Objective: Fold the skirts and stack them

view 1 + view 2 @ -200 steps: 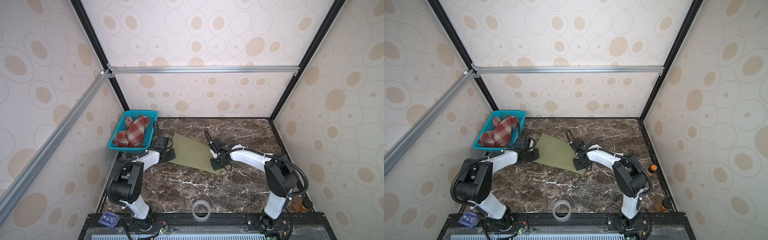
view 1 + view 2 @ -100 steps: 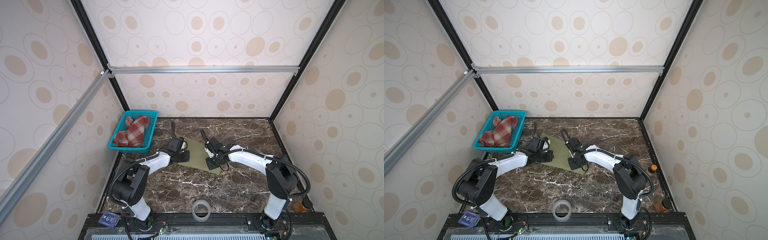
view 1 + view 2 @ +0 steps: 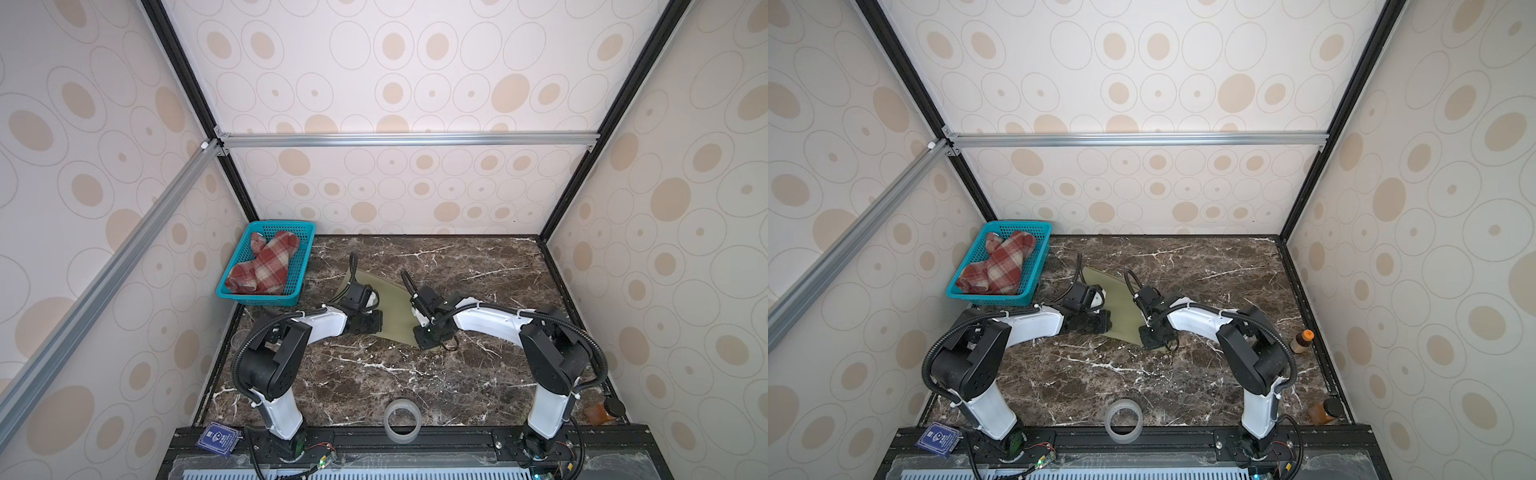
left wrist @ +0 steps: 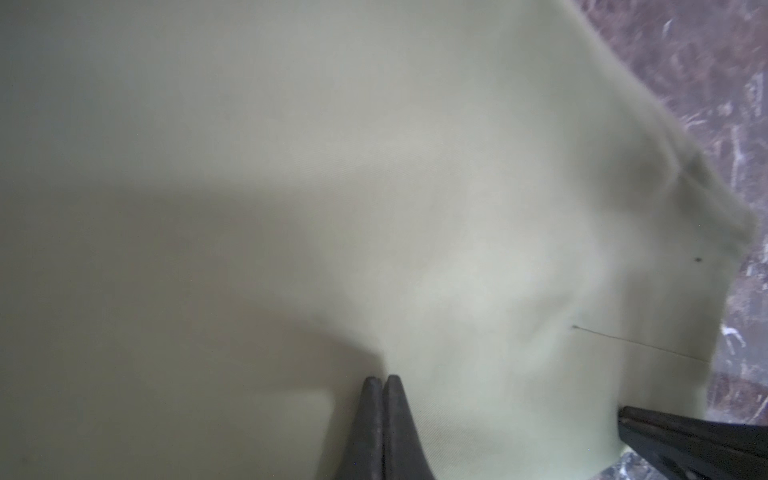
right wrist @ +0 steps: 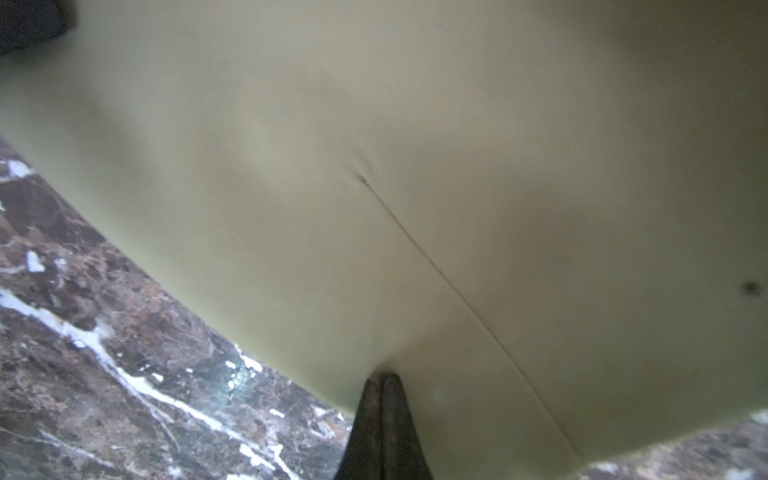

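The olive skirt is lying on the table, about the middle from left to right and a little to the far side. Both arms are working on it. The left gripper is clenched. Its jaws are pressing together and the cloth is puckering around their tips, so I judge that it is sliding over the skirt to smooth it. The right gripper is clenched too, its tips resting on the cloth just inside the skirt's edge. In both top views the two grippers are standing near each other over the near part of the skirt. The plaid skirt is lying crumpled in the basket at the far left, well apart from them.

The step looks to me like smoothing, with the left side staying where it is. To do it well, both grippers should be travelling low and at the same height, so that the thin cloth is not twisting or ballooning. The closed tips should be pressing only lightly on the cloth. The skirt's edges should be staying in place. The jaws should be lifting off only when the layer is resting flat, because this thin fabric will probably be sliding back easily.
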You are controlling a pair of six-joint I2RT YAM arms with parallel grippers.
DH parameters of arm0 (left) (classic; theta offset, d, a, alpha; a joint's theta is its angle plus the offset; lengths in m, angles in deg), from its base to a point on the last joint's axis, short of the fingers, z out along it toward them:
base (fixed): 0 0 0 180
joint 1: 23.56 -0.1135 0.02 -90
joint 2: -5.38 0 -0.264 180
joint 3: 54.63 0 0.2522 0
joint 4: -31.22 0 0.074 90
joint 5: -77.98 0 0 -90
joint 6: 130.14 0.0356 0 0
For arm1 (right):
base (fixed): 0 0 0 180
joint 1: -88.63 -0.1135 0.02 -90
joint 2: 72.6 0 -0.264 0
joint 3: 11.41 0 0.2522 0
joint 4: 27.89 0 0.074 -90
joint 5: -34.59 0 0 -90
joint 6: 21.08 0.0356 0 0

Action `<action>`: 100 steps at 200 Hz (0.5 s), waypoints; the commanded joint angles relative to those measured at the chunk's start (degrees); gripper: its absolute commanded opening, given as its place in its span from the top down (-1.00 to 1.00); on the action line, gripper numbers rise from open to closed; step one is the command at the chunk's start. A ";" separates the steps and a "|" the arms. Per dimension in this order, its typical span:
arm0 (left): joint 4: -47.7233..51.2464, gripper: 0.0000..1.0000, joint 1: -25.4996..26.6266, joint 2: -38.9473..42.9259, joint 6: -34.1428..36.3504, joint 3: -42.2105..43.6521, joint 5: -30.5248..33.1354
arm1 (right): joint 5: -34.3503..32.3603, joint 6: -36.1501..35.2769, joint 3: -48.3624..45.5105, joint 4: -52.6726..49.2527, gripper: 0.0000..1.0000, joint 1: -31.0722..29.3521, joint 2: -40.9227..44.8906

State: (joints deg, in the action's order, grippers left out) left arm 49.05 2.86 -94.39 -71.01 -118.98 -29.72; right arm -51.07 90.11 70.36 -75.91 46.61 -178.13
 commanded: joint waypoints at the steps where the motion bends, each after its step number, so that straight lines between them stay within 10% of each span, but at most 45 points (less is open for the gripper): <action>1: 0.19 1.00 0.12 -0.82 -0.50 0.82 1.00 | -0.28 0.65 -1.21 -0.04 1.00 -0.24 -1.21; 100: 7.12 1.00 -2.39 3.95 3.25 -4.01 7.50 | -3.20 -0.80 -0.32 -3.88 1.00 0.20 2.48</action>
State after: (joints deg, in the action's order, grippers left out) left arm 52.86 2.18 -92.57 -70.14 -121.01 -25.23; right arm -52.43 90.06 70.06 -76.65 46.63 -177.35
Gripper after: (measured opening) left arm 0.047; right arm 0.041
